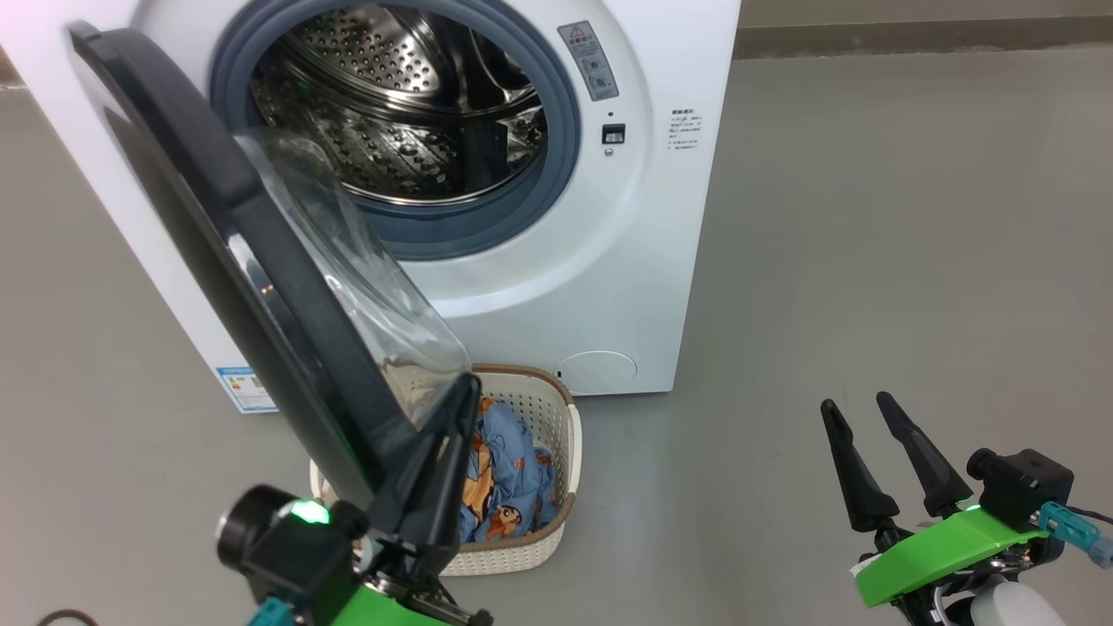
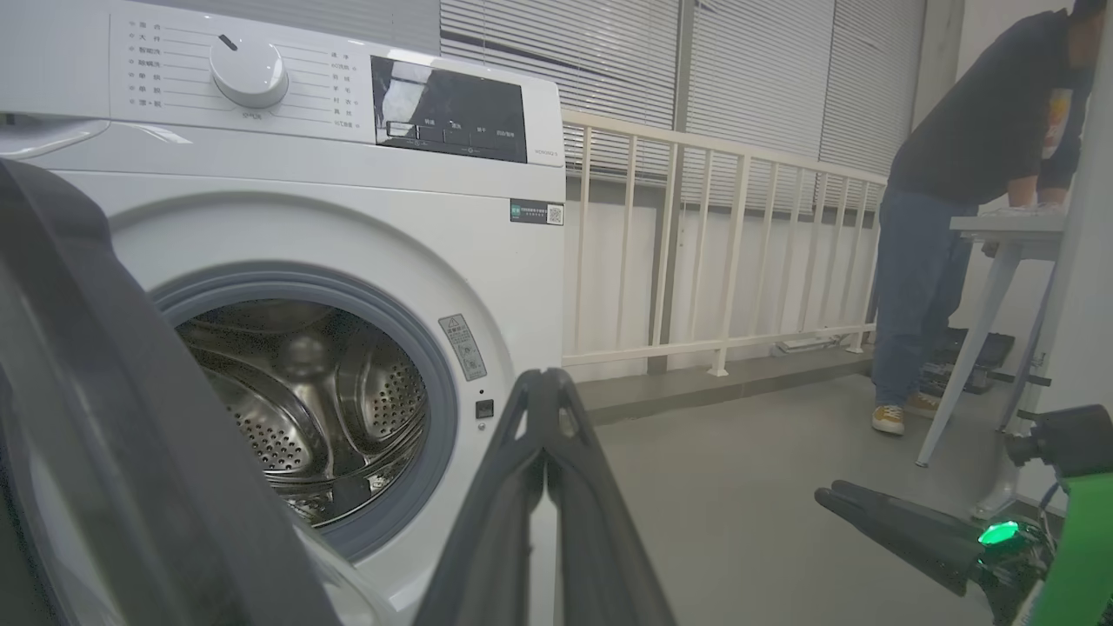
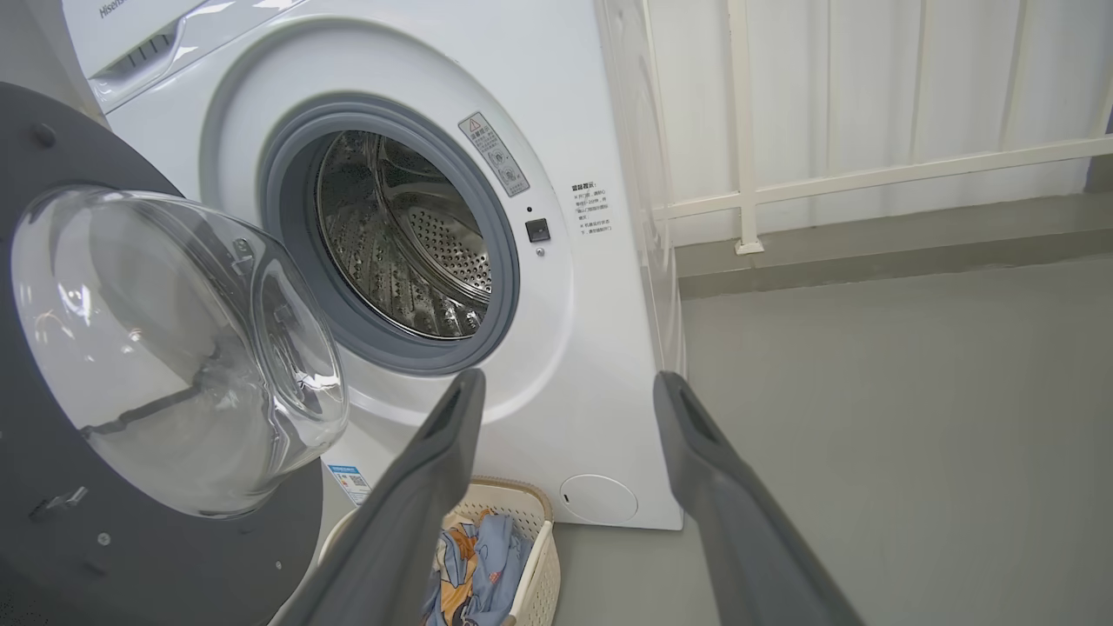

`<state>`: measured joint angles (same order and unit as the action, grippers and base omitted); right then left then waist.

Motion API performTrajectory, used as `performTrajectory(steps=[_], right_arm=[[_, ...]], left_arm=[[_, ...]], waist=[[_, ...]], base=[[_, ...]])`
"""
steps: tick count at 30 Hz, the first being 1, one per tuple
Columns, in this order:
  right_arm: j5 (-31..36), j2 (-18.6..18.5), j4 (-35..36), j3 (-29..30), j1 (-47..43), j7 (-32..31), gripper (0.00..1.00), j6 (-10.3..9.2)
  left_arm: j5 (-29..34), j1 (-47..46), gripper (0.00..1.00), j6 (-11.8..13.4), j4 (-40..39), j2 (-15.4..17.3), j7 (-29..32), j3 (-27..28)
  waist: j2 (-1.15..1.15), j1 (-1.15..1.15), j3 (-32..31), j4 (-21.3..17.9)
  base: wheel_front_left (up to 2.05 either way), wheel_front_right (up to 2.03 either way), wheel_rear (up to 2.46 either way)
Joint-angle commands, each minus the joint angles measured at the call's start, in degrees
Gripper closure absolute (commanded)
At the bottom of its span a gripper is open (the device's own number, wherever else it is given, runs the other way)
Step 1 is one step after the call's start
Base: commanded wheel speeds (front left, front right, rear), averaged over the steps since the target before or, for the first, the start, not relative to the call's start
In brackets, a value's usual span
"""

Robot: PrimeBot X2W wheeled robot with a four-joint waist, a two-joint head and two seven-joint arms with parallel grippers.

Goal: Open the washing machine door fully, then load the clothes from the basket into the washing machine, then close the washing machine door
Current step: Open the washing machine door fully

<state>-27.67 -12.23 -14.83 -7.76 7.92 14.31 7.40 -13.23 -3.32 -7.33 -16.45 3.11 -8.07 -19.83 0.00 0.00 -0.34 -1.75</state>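
Left tool point(image 1: 465, 393), closed on nothing, at lower edge of large round black-rimmed glass door point(image 1: 187, 152), likely to push it wider; right tool point(image 1: 855, 402) spread, empty. Cream perforated plastic basket point(image 1: 569, 443) holding blue printed fabric clothes point(image 1: 504, 474) stands below door, before white boxy washing machine point(image 1: 565, 296)

A smooth grey floor point(image 1: 869, 261) runs up to a white railing point(image 2: 722, 261); behind the railing hang closed grey blinds point(image 2: 756, 78), and just past its end a person point(image 2: 956, 200) in jeans leans over a white table point(image 2: 1013, 228).
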Motion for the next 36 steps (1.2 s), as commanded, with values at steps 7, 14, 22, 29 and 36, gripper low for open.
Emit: performTrajectory(steps=[7, 14, 22, 29, 36], right_arm=[[-0.04, 0.26, 1.40, -1.13, 0.59, 0.69, 0.00, 0.09], [0.00, 0.43, 1.07, -1.17, 1.00, 0.69, 0.00, 0.09], [-0.02, 0.35, 0.69, -1.26, 1.26, 0.69, 0.00, 0.09], [-0.17, 0.48, 0.59, -1.17, 1.17, 0.69, 0.00, 0.09], [-0.11, 0.63, 0.35, -1.13, 1.07, 0.69, 0.00, 0.09]], left_arm=[[-2.87, -0.24, 1.00, -0.05, 7.53, 0.21, -1.53, 0.58], [-4.87, -1.31, 1.00, 0.00, 16.18, 0.09, -3.50, 0.81], [-7.16, -2.87, 1.00, 0.71, 22.92, -0.09, -5.55, 0.88], [-7.80, -2.87, 1.00, 2.18, 24.35, -0.15, -6.47, 1.57], [-7.48, -2.12, 1.00, 2.78, 23.64, 0.47, -6.69, 2.44]], waist=[[0.00, 0.00, 0.41, -1.10], [0.00, 0.00, 0.84, -1.73], [0.00, 0.00, 0.99, -1.81], [0.00, 0.00, 1.14, -0.78], [0.00, 0.00, 1.36, 1.54]], base=[[0.00, 0.00, 0.00], [0.00, 0.00, 0.00], [0.00, 0.00, 0.00], [0.00, 0.00, 0.00], [0.00, 0.00, 0.00]])
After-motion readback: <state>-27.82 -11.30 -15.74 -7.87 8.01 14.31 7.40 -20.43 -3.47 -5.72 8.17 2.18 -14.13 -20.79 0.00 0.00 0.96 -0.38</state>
